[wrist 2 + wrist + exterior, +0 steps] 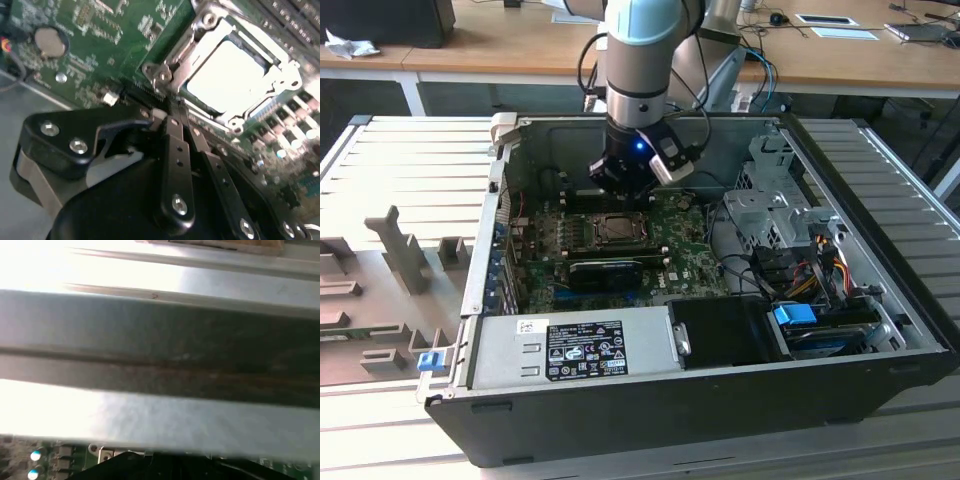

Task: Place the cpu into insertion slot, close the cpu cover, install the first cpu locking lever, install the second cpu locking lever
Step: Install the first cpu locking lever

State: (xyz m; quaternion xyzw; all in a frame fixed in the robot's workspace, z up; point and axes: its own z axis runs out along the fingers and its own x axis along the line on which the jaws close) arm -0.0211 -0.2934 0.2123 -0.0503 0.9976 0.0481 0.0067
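In the second wrist view's upper right, the cpu [227, 75] sits in the slot [197, 102] with the cover [287, 82] down over it. The gripper [172, 111], fingers pinched together on nothing, hovers at the socket's edge; a skewed push risks scraping the board [100, 55].

- The small flat square cpu [227, 75] with a pale silvery metal top lies flat, seated inside the socket.
- The square dark insertion slot [617, 228], metal-rimmed, sits on green circuit board inside the open case.
- The thin silver metal cpu cover [200, 37], a frame with a cut-out centre, lies down around the chip.
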